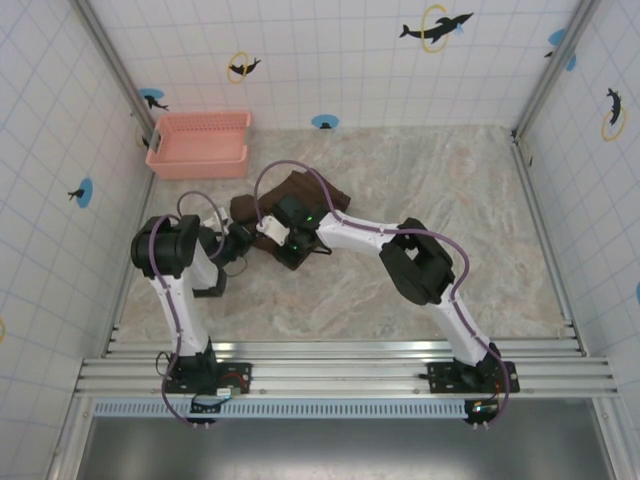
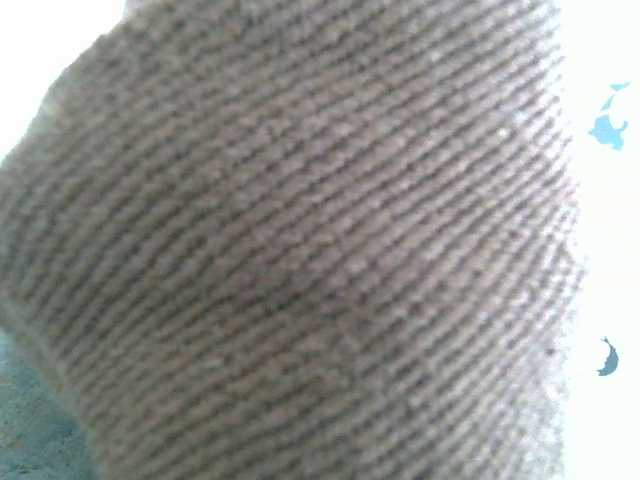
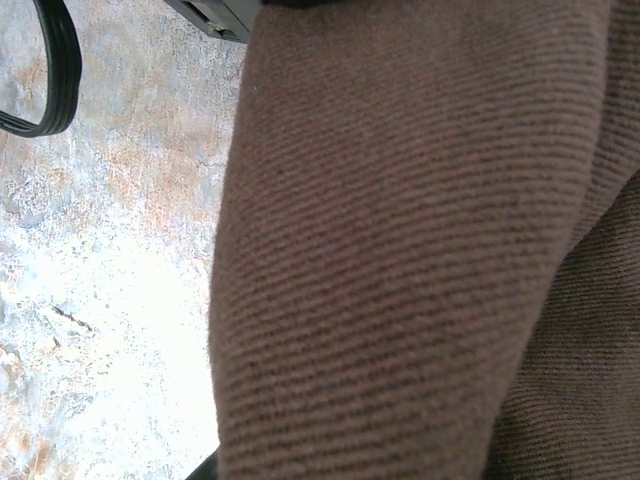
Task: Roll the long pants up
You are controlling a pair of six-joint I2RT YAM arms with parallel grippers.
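Showing the long pants (image 1: 318, 192) from above as a rumpled dark choc-brown bundle on the marbled table (image 1: 450, 200), left of centre and towards the far side. They lie near the pink basket (image 1: 198, 145) in the far-left corner but apart from it. The fabric is plain and soft-looking, with folds heaped over each other. One flap sticks out far-right and a smaller bit pokes out on the near side.

Both arms reach into the bundle. The left gripper (image 1: 243, 240) is at the bundle's left edge. The right gripper (image 1: 280, 232) is over its middle, coming in from the right. Can't tell whether either claw is apart or clamped, as cloth and wrist hardware hide the fingers.

Left wrist cam, v. close and blurry: the pants (image 2: 300, 260) show fine diagonal ribbing, grey-brown in bright light. Right wrist cam: the pants (image 3: 400, 250) hang as a thick fold with a twill weave, a darker layer at the right, and table w/ a black cable (image 3: 50, 70) to the left.
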